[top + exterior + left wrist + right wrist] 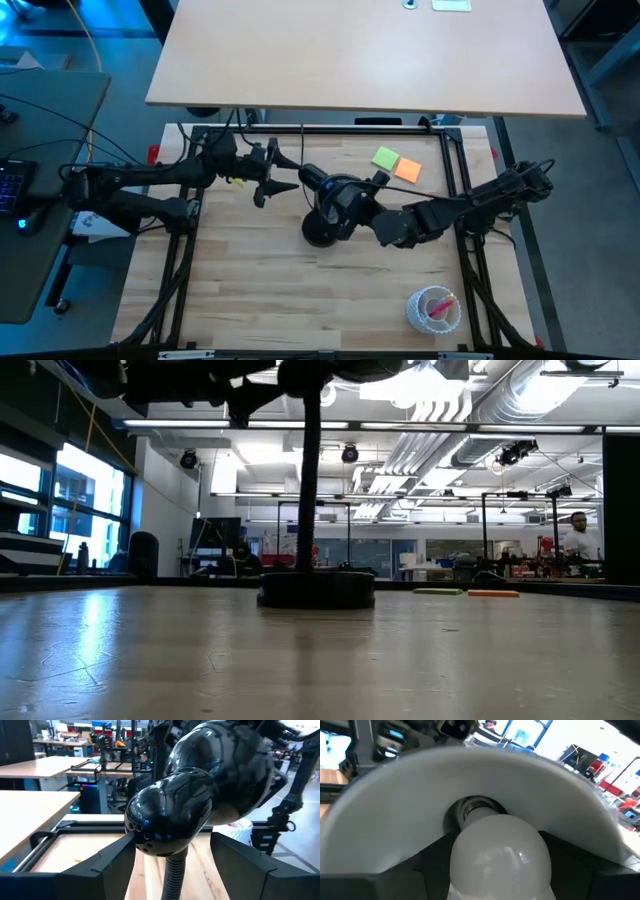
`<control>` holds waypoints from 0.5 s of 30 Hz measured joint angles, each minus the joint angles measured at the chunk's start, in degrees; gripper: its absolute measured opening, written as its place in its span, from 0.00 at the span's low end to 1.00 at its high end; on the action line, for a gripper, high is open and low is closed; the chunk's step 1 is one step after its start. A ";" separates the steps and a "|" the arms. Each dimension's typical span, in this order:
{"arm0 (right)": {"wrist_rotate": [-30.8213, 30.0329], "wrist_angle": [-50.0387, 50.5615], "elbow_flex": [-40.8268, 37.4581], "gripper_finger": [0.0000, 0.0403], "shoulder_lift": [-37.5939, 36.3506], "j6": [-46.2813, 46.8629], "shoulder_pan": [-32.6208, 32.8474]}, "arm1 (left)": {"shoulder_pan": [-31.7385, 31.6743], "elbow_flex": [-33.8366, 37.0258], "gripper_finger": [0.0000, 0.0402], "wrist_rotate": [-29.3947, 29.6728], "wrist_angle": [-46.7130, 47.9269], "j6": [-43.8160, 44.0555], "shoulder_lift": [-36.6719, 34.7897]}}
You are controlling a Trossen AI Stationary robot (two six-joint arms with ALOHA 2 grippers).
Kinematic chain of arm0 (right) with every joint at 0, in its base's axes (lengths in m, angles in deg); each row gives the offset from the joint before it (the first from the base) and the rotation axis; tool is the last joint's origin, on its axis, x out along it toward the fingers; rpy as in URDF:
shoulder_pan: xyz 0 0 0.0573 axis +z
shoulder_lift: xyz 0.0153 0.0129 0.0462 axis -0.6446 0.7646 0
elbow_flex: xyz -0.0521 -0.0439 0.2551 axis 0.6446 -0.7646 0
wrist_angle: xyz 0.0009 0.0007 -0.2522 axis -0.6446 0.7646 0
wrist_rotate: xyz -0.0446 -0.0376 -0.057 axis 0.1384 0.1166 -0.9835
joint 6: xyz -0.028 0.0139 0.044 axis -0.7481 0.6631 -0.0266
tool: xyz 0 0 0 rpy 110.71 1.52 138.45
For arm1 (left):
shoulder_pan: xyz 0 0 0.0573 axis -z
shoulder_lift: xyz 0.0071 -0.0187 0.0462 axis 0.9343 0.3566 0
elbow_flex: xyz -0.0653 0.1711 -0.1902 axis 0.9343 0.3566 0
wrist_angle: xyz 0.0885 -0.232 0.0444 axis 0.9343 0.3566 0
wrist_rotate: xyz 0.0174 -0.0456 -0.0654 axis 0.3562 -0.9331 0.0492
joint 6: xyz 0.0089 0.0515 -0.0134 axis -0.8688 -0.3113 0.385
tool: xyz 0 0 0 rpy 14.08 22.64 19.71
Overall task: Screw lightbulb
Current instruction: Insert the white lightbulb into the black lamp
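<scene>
A black desk lamp stands mid-table on its round base, its glossy head turned toward the right. My left gripper reaches in level from the left and is part open at the head's rear dome. My right gripper comes from the right and is shut on the white lightbulb. The bulb's silvery screw base sits at the socket inside the white inner side of the shade. In the high view the bulb is hidden by the lamp head and the gripper. My left gripper has the rear dome of the lamp head just ahead of its two open fingertips, just above the ribbed neck. It comes level from the table's left. The head stays up on its neck. My right gripper pinches the bulb's round globe between its two fingers, which lie along the bulb's axis. It comes about level from the table's right. The bulb is clear of the table, its screw base pointing into the lamp's socket.
A green sticky note and an orange one lie behind the lamp. A clear cup with pink contents stands near the front right. Black frame rails border the table. In the low view, the lamp's base and stem stand at the middle.
</scene>
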 joint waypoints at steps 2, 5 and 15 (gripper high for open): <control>0.04 0.75 0.00 0.63 -0.02 -0.09 0.01 | 1.43 0.04 0.62 1.71 -0.26 0.38 -0.11; -0.09 1.14 0.00 0.63 -0.02 -2.31 0.30 | 3.57 0.04 0.62 6.33 -0.41 0.34 -0.04; -0.14 1.17 0.00 0.63 -0.14 5.34 1.80 | 9.76 0.09 0.62 16.02 -3.22 0.19 -0.08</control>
